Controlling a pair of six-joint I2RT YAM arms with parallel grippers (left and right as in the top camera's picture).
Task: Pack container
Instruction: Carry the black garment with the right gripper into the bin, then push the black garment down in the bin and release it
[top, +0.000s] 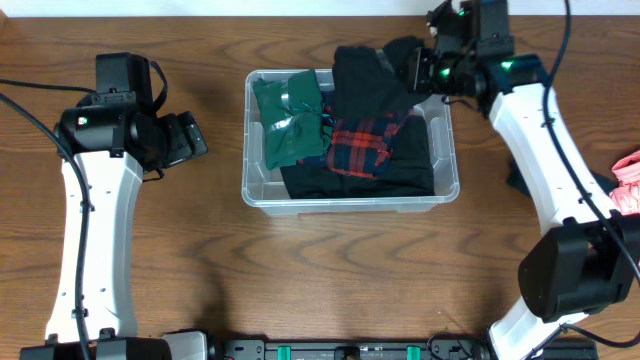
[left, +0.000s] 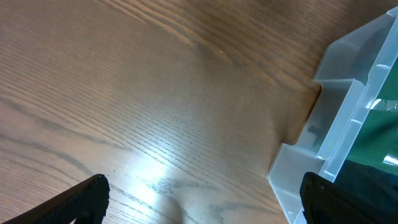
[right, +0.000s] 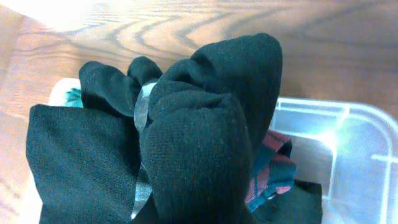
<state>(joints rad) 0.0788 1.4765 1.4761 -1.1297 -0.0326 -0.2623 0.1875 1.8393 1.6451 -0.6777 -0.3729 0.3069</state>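
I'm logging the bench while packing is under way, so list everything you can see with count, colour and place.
container: one, clear, middle of the table
green garment: one, green, inside container, left side
plaid garment: one, red and navy, inside container, middle
black garment: one, black, draped over container's far right part
black cloth: count unclear, black, inside container, front
pink item: one, pink, table's right edge, cut off
table: one, brown wood
left tool: one, black, open and empty, left of container
right tool: one, black, shut on black garment, at container's far right corner
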